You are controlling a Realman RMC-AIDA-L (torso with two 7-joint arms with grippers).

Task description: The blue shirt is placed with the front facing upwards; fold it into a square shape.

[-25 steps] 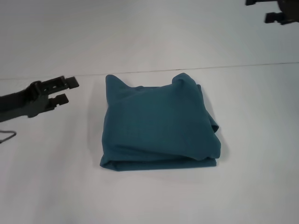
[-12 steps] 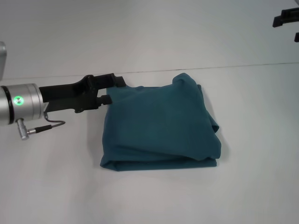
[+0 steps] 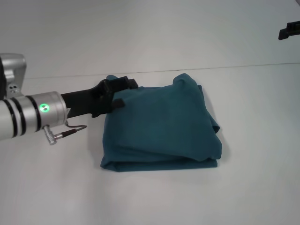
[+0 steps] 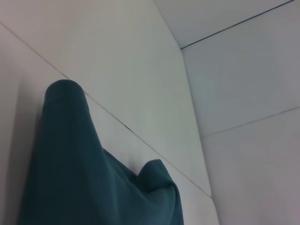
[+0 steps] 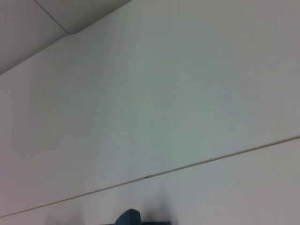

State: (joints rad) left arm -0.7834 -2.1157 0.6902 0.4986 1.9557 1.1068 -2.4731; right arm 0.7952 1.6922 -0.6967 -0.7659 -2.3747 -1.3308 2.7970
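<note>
Blue shirt [image 3: 161, 126] already a rough square; left gripper [image 3: 121, 93], jaws parted, at far-left corner for tidying; next: pinch, flatten. Right gripper [image 3: 289, 31] parked far right, state unclear

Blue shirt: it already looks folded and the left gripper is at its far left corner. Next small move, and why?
Probably press that raised corner flat. The blue shirt is a rough square on the table, but its far corners peak up. The left gripper sits at the far left corner, jaws open above the cloth. The right gripper is off at the far right, idle.
</note>
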